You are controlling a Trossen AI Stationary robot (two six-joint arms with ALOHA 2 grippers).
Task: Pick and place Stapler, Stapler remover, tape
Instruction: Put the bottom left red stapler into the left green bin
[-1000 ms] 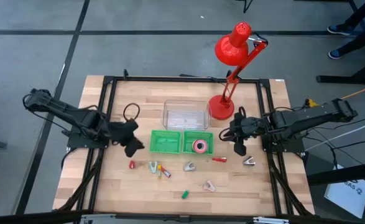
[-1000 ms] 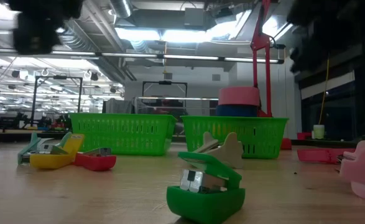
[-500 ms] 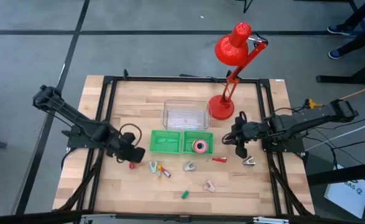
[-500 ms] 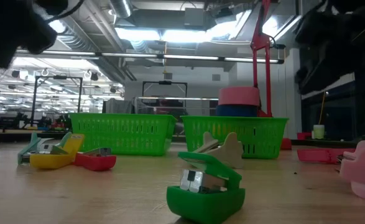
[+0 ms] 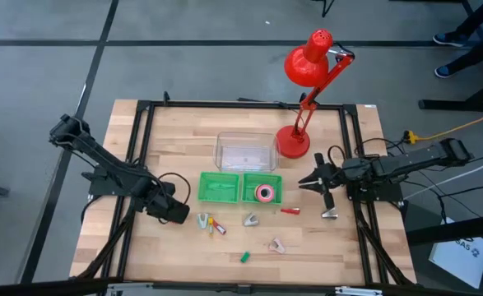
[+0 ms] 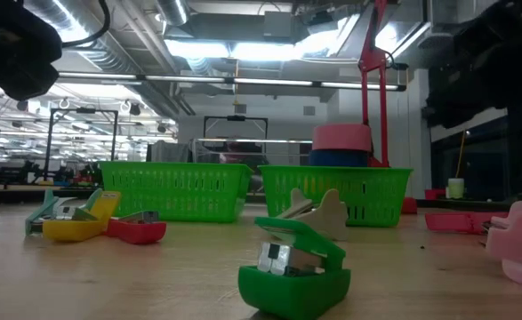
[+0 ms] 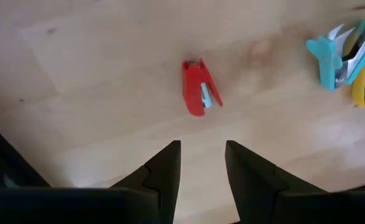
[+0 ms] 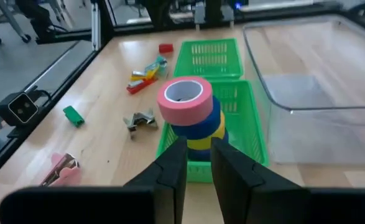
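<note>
The small red stapler [image 7: 198,96] lies flat on the wood just ahead of my left gripper [image 7: 203,155], which is open and hovers over it near the table's left front [image 5: 175,212]. In the high view that gripper hides the stapler. The tape rolls, pink on blue on yellow, stand stacked [image 8: 191,115] in the right green basket [image 5: 264,193]. My right gripper [image 8: 198,152] is narrowly open and hangs right of that basket [image 5: 319,184], pointing at the stack. A silver staple remover [image 5: 331,214] lies near it on the table.
A left green basket [image 5: 219,187], a clear tub [image 5: 245,152] and a red desk lamp [image 5: 307,66] stand behind. Teal and yellow pieces [image 7: 347,53], a grey remover [image 5: 249,219], a red piece [image 5: 289,210], a pink remover [image 5: 276,244] and a green stapler [image 6: 296,267] lie scattered in front.
My left gripper has moved from beside the left green basket toward the near edge and down, ending over the small red stapler. My right gripper has stayed beside the right basket and sunk a little.
</note>
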